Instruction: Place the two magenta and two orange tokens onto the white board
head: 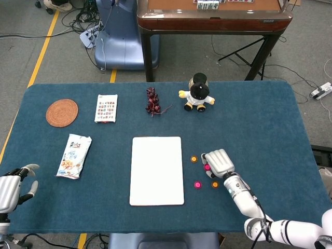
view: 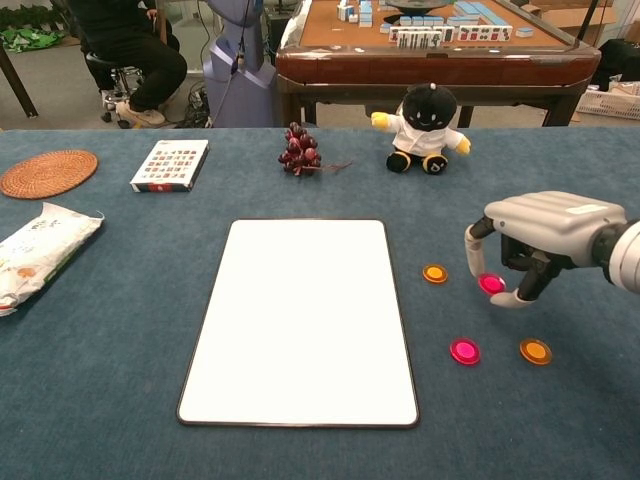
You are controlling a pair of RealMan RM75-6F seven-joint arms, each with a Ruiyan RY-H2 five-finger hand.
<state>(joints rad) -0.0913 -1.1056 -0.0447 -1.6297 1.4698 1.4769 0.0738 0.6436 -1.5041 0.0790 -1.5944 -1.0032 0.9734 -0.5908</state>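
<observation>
The white board lies flat mid-table with nothing on it. My right hand hovers just right of it, pinching a magenta token between thumb and fingers. An orange token lies on the cloth between the board and that hand. A second magenta token and a second orange token lie nearer the front edge. My left hand hovers at the table's front left corner, fingers spread, holding nothing.
Along the far side sit a plush toy, a bunch of dark grapes, a card pack and a woven coaster. A snack bag lies at the left. A mahjong table stands behind.
</observation>
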